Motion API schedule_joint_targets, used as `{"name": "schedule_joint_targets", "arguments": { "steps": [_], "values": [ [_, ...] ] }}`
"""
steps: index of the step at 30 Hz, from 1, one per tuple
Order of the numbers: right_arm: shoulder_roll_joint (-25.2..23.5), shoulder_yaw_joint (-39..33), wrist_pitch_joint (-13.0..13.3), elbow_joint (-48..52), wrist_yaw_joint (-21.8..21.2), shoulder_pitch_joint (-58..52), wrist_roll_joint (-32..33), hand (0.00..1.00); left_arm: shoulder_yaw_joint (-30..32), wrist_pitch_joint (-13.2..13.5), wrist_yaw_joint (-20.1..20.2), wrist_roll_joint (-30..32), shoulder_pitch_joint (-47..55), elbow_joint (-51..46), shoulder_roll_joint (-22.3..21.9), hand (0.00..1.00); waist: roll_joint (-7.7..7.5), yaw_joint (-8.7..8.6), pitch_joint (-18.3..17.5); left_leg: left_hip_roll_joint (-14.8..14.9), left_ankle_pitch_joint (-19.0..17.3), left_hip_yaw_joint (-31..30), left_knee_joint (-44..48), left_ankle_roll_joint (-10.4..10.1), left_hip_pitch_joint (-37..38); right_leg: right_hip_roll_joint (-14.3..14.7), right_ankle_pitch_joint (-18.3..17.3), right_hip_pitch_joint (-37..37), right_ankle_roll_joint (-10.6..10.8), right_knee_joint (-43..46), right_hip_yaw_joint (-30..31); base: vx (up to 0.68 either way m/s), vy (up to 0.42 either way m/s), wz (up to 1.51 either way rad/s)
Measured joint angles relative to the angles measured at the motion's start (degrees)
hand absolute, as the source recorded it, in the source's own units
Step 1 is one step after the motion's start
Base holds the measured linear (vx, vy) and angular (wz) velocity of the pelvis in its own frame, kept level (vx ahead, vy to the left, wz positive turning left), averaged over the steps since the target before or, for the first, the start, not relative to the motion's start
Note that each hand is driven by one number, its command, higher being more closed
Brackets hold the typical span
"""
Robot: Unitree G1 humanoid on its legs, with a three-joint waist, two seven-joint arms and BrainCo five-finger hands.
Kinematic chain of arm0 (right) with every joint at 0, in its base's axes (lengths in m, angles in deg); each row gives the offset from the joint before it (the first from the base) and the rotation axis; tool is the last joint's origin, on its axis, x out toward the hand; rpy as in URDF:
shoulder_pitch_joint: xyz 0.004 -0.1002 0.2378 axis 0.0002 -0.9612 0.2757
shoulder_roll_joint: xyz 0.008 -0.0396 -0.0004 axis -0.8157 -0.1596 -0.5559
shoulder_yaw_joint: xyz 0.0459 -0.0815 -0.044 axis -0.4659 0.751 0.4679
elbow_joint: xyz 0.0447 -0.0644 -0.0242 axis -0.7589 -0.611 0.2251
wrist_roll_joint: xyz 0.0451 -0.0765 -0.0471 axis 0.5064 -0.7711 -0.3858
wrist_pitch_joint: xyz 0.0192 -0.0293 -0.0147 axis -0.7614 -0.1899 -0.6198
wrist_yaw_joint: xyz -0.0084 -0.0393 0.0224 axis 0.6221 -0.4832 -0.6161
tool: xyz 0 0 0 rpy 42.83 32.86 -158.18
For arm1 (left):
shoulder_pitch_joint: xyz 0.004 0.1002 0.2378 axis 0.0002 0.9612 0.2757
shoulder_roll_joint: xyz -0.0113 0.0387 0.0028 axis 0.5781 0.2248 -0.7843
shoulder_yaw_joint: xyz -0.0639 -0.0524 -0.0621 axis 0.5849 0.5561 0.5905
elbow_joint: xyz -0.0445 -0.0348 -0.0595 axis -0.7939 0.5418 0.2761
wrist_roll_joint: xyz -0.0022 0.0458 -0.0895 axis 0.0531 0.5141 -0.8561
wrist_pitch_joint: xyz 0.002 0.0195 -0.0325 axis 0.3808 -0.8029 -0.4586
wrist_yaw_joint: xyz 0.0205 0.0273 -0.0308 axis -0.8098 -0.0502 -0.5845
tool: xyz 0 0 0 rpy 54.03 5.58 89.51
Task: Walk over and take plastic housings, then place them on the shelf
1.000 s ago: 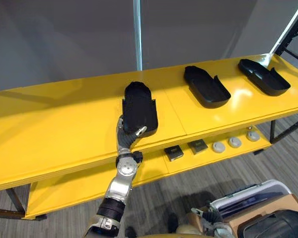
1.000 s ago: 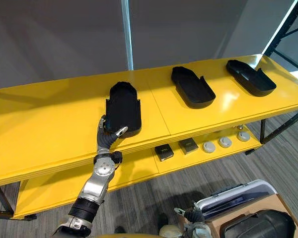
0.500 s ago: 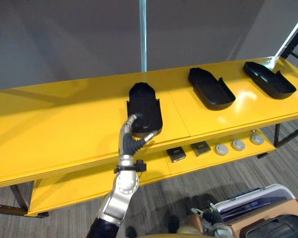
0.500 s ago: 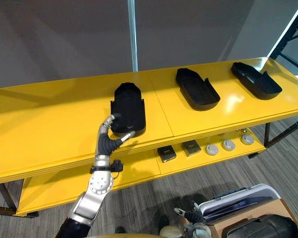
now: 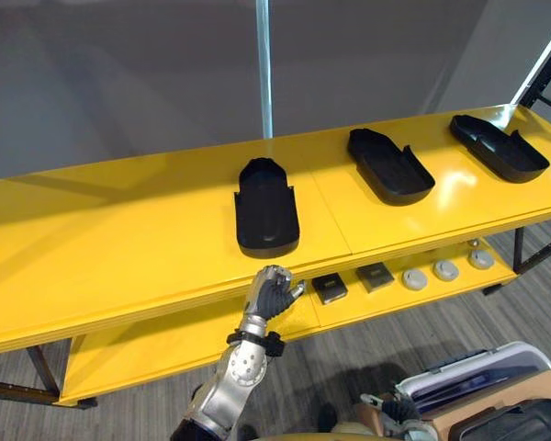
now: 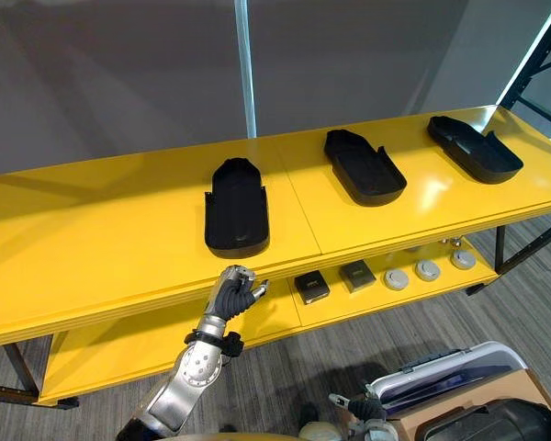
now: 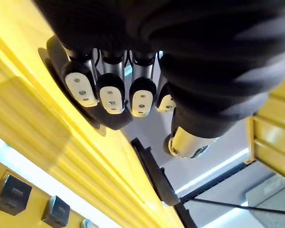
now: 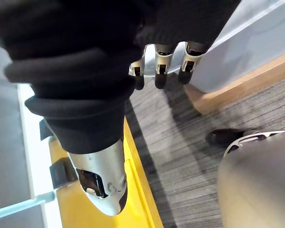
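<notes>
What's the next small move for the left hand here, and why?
Probably move the left hand up and forward over the shelf edge to nudge the housing there: its fingers are curled on nothing, and the nearest housing already lies flat on top, clear of it.

The shelf point(image 5: 119, 248) has a smooth yellow coating, glossy, with bright reflections on the top board. The housings point(image 5: 267, 207) are black plastic, matt to low-sheen. The left hand point(image 5: 271, 294) has silver metallic fingers point(image 7: 141, 97); its dark cover is ribbed and matt. The floor point(image 5: 349, 340) is grey, streaked, matt. The post point(image 5: 264, 64) is pale and smooth.
</notes>
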Motion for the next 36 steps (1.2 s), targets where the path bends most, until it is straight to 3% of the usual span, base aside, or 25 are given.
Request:
{"name": "schedule_joint_targets", "arguments": {
  "steps": [10,15,20,23,36],
  "values": [
    [-0.08,-0.05,-1.10,0.02,-0.04,0.00,-0.51,0.00,1.26,-2.27,-0.22,-0.44,-8.25,6.95,-0.22,1.00,-0.53,-0.43,0.25,0.19,-0.13,1.88,0.04,0.02,-0.58,0.23,0.54,-1.17,-0.64,0.11,1.14,0.01,-0.012,-0.09],
    [-0.20,-0.14,-1.09,0.18,-0.06,0.49,-0.64,0.00,3.09,-3.42,-0.29,-0.68,-10.85,9.74,-0.16,1.00,-0.62,-1.88,0.32,0.41,-0.21,2.97,0.11,-0.11,-1.63,0.46,0.79,-2.84,-0.85,0.11,2.06,-0.01,-0.021,-0.10],
    [-0.26,-0.20,-1.10,0.28,-0.06,0.71,-0.91,0.00,3.12,-4.24,-0.29,-1.89,-14.84,10.68,-0.24,1.00,-0.59,-2.19,0.69,0.47,-0.30,4.14,0.22,-0.21,-2.14,0.59,1.03,-3.87,-0.86,0.12,3.30,0.00,-0.016,-0.13],
    [-0.32,-0.28,-1.11,0.35,-0.07,1.11,-0.92,0.00,3.92,-4.29,-0.29,-2.26,-16.35,11.17,-0.32,1.00,-0.52,-3.22,0.88,0.50,-0.31,4.18,0.27,-0.23,-2.28,0.60,1.04,-3.98,-0.86,0.13,3.27,0.00,0.000,0.00],
    [-0.48,-1.75,-1.15,1.49,-0.90,1.10,-0.93,0.00,4.14,-4.31,-0.17,-5.13,-17.28,10.42,-0.30,1.00,0.01,-3.31,2.30,0.50,-0.33,3.54,0.31,-0.29,-1.59,0.48,1.04,-2.84,-0.84,0.15,2.30,0.00,-0.003,0.03]
  ]
}}
